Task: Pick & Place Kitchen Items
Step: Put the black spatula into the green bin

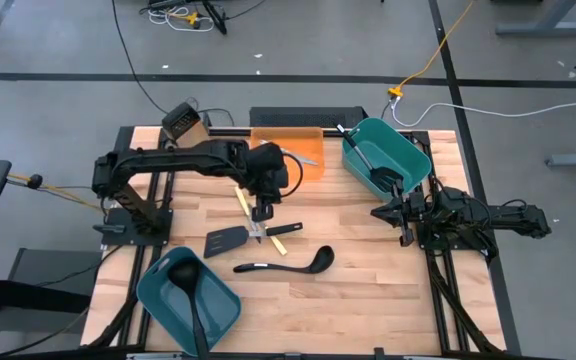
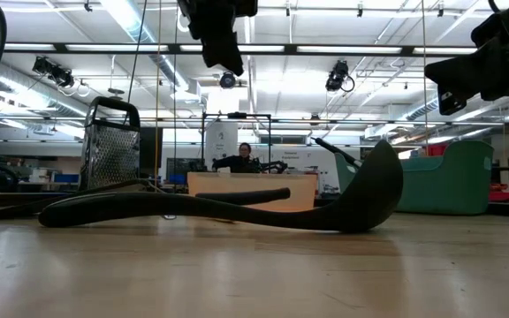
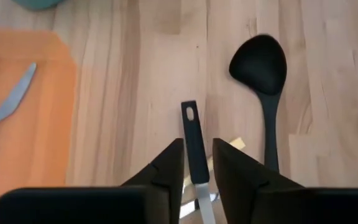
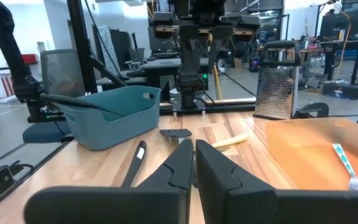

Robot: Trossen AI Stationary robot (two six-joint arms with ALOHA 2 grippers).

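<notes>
Kitchen items lie mid-worktop: a black ladle (image 1: 286, 265), a slotted spatula (image 1: 226, 241) and yellow-handled pieces (image 1: 280, 231). My left pincer (image 1: 259, 212) hangs above them, fingers slightly apart above a silver-and-black utensil (image 3: 196, 149). My right pincer (image 1: 383, 212) waits clenched at right.

The table (image 1: 368, 290) is pale smooth wood; the ladle (image 1: 286, 264) is matt black plastic; the grater (image 2: 111, 146) is shiny metal.
</notes>
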